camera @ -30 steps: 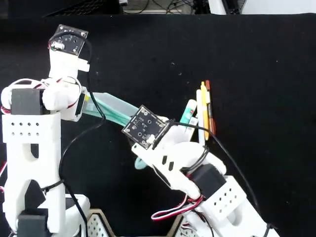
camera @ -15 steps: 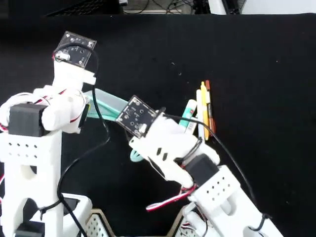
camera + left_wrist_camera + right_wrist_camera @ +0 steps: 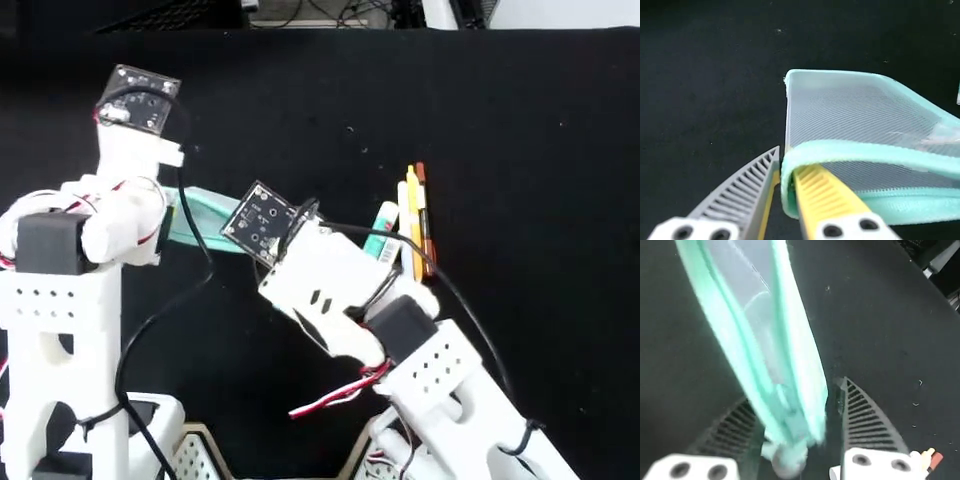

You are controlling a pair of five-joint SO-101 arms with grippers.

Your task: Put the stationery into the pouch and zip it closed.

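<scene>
High view showed the teal mesh pouch reaching across the black table from the left arm toward the right arm, with a shorter stretch of it visible than 1 second before. Over that second the right arm's wrist had slid along the pouch toward the left arm, and the pouch's far end, which earlier poked out beneath that wrist, was now covered by the arm. The left arm's wrist had barely shifted. From its own wrist camera, the left gripper was clenched on the pouch's end, the yellow finger tucked under the teal rim and the grey finger pressed against the outside. The right gripper was released, its 2 fingers standing apart on either side of the pouch, which ran edge-on between them with a dark gap beside 1 finger. The pens and the teal marker lay outside the pouch, side by side just beyond the right arm, where they had been 1 second earlier.
</scene>
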